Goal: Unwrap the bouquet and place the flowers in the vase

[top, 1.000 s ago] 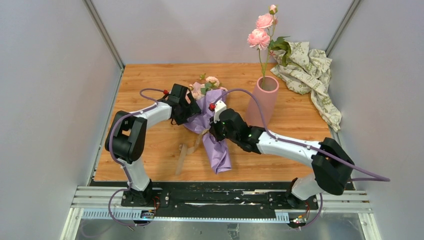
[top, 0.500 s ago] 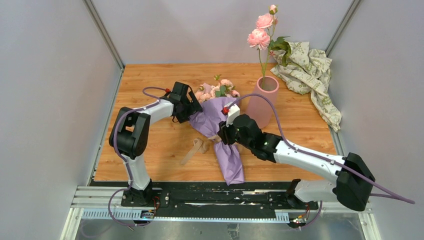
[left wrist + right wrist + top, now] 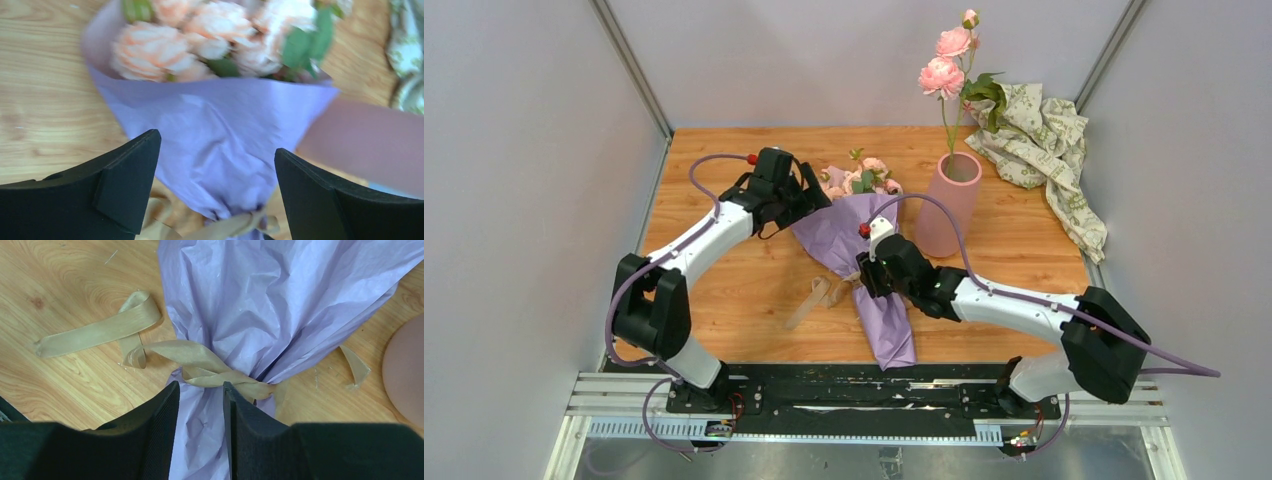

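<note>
Top view: the left arm (image 3: pixel 699 245) extends from its base toward 1 o'clock, with the wrist turned to 4 o'clock. The left gripper (image 3: pixel 215 165) stands wide open. The right arm (image 3: pixel 1014 300) sets its elbow out at 3 o'clock and its forearm reaches toward 10 o'clock. The right gripper (image 3: pixel 201 390) points down, jaws parted narrowly.

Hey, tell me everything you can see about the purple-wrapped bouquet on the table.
The bouquet is a cone of crinkled lilac paper lying on the wooden table, mouth toward the far edge, tail toward the arms. Small peach-pink flowers with green leaves show at the mouth. A tan ribbon is knotted round the neck, its loose ends on the wood. The pink vase stands just beside it. The right gripper has its fingers slightly apart over the knot; the left gripper, open, hangs over the cone.
</note>
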Robot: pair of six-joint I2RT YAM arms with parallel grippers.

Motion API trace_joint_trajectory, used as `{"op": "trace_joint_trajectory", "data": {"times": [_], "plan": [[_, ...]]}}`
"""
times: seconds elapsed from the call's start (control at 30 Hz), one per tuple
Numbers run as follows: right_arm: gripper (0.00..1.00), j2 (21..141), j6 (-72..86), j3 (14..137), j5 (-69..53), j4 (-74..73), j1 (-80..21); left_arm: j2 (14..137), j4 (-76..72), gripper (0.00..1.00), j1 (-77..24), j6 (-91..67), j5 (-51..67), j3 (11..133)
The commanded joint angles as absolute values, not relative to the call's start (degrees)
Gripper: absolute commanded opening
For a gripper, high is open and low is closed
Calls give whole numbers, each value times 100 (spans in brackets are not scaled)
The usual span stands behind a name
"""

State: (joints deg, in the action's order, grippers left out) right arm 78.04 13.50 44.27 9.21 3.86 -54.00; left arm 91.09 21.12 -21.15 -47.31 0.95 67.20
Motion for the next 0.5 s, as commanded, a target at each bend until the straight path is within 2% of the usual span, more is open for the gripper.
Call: {"op": "trace_joint_trajectory", "data": {"times": [0.0, 0.47], "plan": [[41, 7781, 1316, 4361, 1097, 270, -5301, 9125, 2154, 93, -2564, -4749, 682, 6787], [40, 8514, 1371, 4639, 791, 528, -4910, 10723, 1550, 92, -2804, -4912, 985, 6844]]}}
